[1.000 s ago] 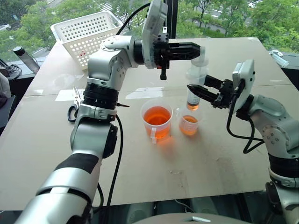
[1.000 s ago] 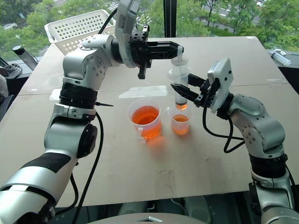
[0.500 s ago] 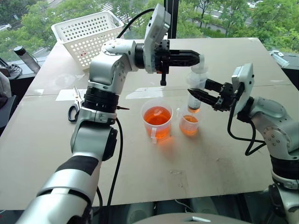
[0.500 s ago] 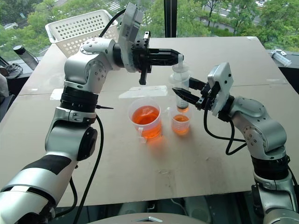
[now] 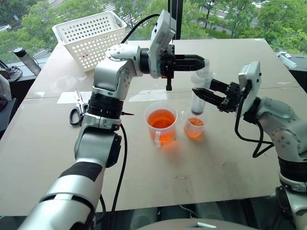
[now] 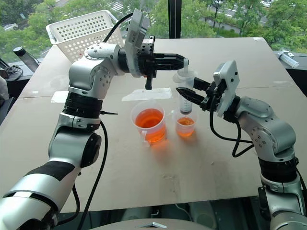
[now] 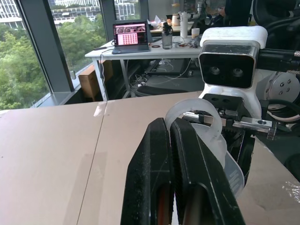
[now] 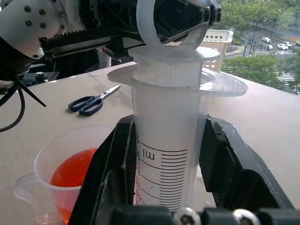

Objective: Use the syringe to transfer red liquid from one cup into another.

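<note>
Head view: right end effector clamps the syringe barrel, upright, tip over the smaller beaker. Left end effector is closed, fingertips at the plunger top. Larger handled beaker with red liquid sits just left on the tabletop.

Left wrist: fingers pressed together at the plunger ring.

Right wrist: fingers flank the graduated barrel.

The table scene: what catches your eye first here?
Mid-table, the right claw holds a clear syringe upright over the small cup, while the left claw presses on its plunger top. Beside it stands the bigger cup of red liquid. A white basket sits far left.
</note>
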